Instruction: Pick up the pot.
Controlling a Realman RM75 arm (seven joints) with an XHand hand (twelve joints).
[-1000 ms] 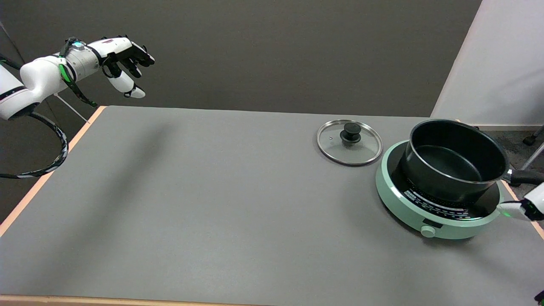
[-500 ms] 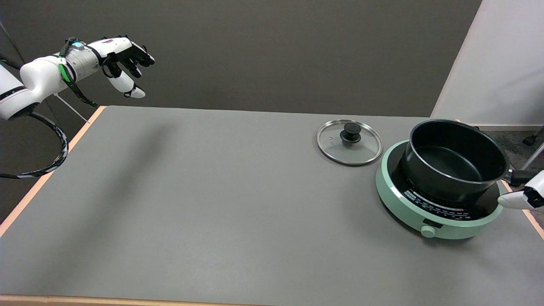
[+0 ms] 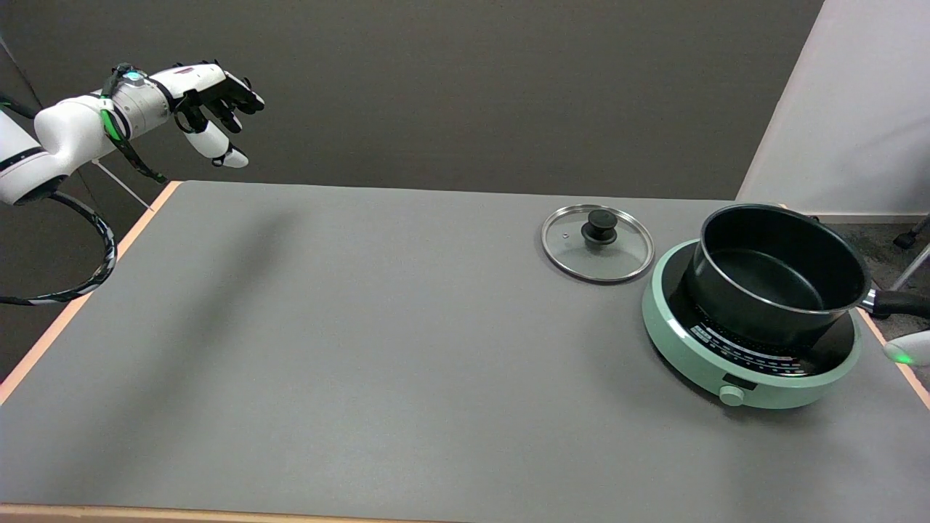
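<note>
The black pot (image 3: 777, 276) stands empty on a mint-green induction cooker (image 3: 697, 356) at the table's right side. Its black handle (image 3: 899, 302) points right, out past the table's edge. Of my right hand (image 3: 910, 350) only one white fingertip with a green light shows at the picture's right edge, just below the handle and not touching it. The rest of the hand is out of view, so how its fingers lie is hidden.
A glass lid (image 3: 597, 242) with a black knob lies flat on the grey table (image 3: 363, 327), just left of the cooker. The idle left hand (image 3: 211, 94) hangs in the air at the upper left. A white wall stands at the far right.
My right hand has drawn back to the right; less of it shows now, only a fingertip. The pot, cooker and lid have not moved.
</note>
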